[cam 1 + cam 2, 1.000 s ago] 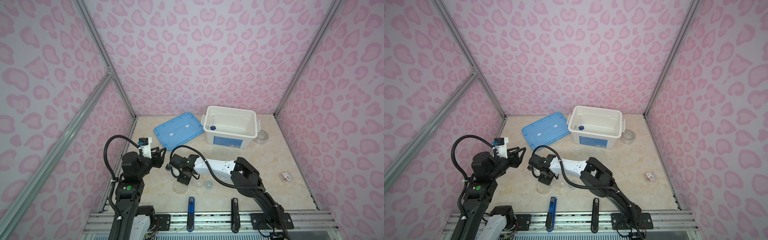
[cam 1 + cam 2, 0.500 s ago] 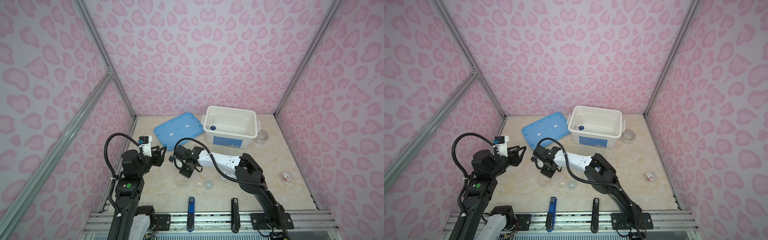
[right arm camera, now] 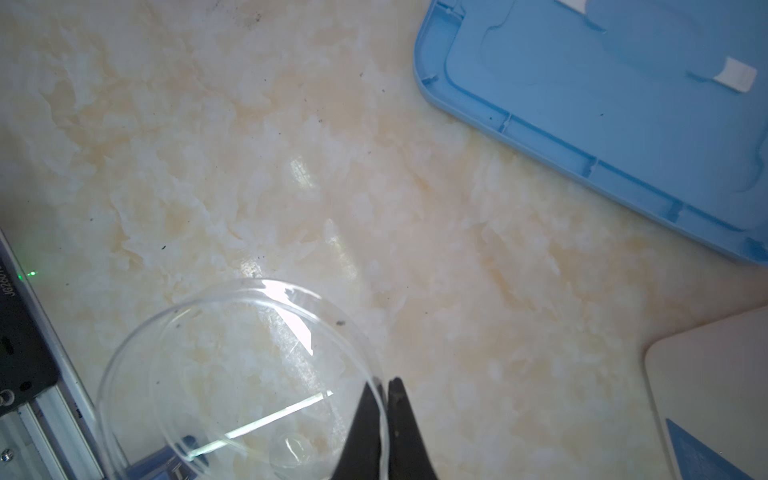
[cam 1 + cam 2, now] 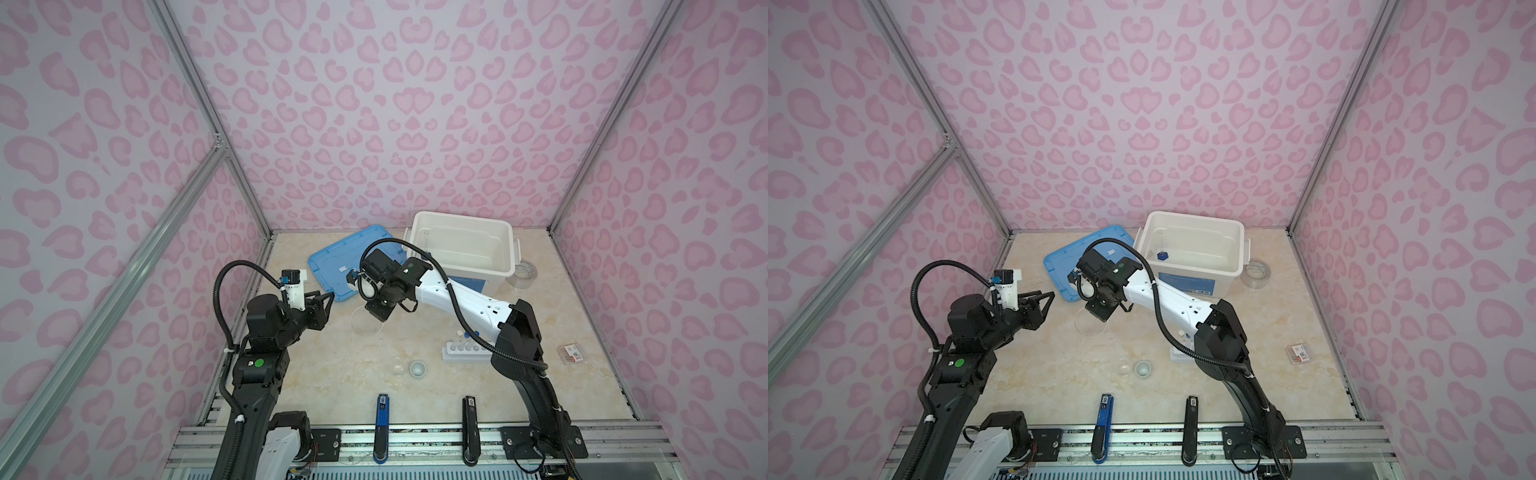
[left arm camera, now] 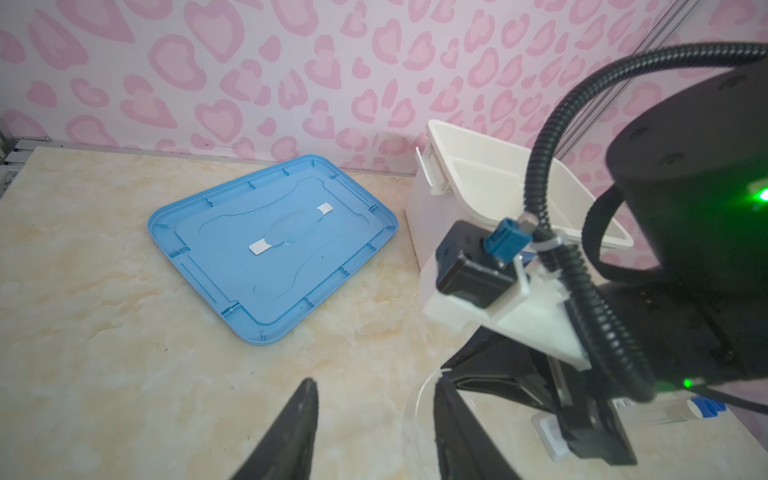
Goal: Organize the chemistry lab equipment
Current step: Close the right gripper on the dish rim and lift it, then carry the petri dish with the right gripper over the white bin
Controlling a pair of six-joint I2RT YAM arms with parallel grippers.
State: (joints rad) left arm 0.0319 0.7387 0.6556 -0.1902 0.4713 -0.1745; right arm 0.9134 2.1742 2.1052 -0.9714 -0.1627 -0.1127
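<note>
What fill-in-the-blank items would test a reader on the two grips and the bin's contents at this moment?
1. The right end effector pinches the clear round dish by its ____.
2. The left end effector is ____, with nothing between its fingers.
3. Inside the white bin stands a tiny cylinder with a ____ base.

Missing words: rim; open; blue.

Blue lid (image 5: 270, 249) near clear round dish (image 5: 417, 415)
</note>
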